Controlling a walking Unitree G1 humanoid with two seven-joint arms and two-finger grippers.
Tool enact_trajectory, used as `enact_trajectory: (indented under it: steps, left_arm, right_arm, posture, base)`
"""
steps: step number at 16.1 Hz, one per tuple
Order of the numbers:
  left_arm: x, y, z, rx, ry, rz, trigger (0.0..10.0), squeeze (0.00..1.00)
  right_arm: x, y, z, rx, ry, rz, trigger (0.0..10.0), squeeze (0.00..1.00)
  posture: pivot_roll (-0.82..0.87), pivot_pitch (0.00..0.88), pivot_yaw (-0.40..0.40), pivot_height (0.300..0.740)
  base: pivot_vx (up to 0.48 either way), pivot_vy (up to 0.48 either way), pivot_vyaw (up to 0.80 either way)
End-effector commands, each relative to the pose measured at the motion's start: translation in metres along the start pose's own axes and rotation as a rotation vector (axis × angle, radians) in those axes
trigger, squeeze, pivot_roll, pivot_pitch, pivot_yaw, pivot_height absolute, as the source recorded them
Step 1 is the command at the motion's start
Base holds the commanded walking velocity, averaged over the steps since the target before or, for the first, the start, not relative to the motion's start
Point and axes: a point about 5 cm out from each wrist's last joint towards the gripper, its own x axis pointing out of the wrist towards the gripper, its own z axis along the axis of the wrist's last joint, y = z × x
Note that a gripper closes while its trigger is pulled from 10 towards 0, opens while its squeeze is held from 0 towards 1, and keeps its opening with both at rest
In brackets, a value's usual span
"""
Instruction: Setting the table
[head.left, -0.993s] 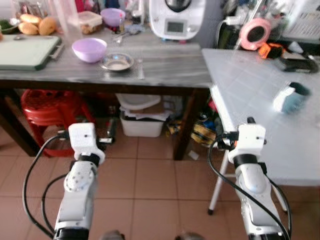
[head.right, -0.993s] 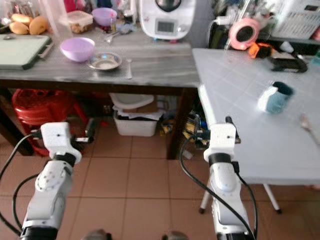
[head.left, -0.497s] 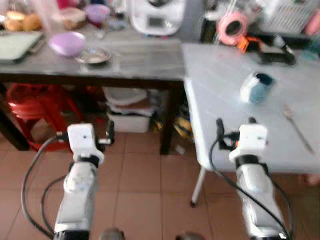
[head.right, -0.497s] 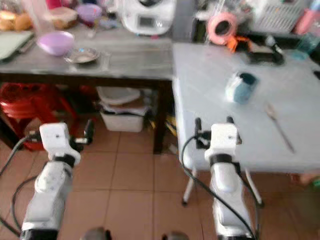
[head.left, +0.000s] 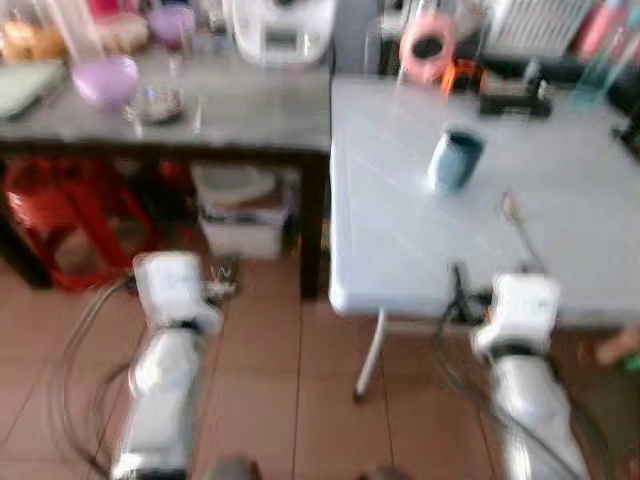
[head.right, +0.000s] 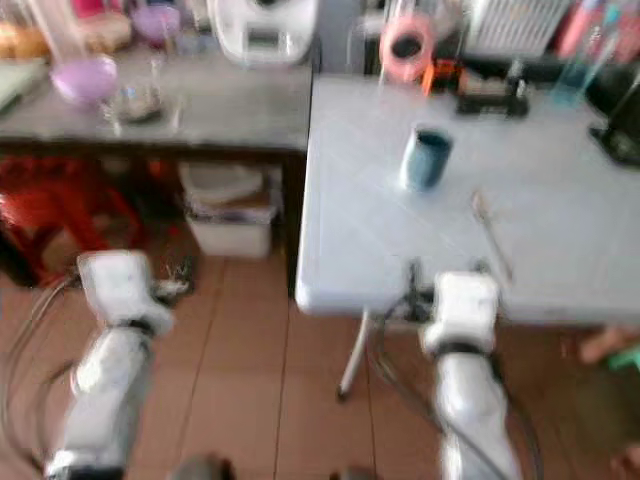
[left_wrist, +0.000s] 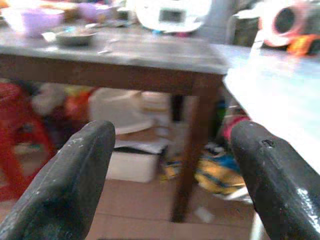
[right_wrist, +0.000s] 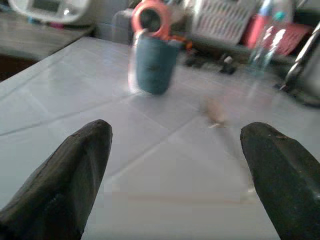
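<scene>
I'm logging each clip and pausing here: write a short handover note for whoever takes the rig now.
Left gripper: open, empty, low before the dark wooden table.
Right gripper: open, empty, at the near edge of the white table.
On the white table: a blue cup upright and a spoon lying beside it.
On the wooden table: a purple bowl and a metal dish.
Done: nothing held yet.
Left: likely collecting and laying out the tableware.

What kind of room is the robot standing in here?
Probably a home kitchen or dining area: a white kitchen appliance and purple plastic bowl on a grey counter, a blue cup on a white table.
</scene>
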Motion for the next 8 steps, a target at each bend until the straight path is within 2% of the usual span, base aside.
enact_trajectory:
  steps: [1,8]
  left_arm:
    - [0.0006,0.0078,0.0045,0.027,-0.007,0.022,10.0,0.00]
    - [-0.0037,0.0064,0.0033,0.021,0.005,0.017,10.0,0.00]
  right_arm:
    - [0.0046,0.0072,0.0049,0.005,-0.018,0.022,10.0,0.00]
    - [0.0084,0.0062,0.0054,-0.016,-0.015,0.041,10.0,0.00]
  posture:
    - [0.00,0.000,-0.014,0.740]
    - [0.00,0.000,-0.026,0.740]
  base:
    - [0.000,-0.375,0.00]
    - [0.000,-0.396,0.00]
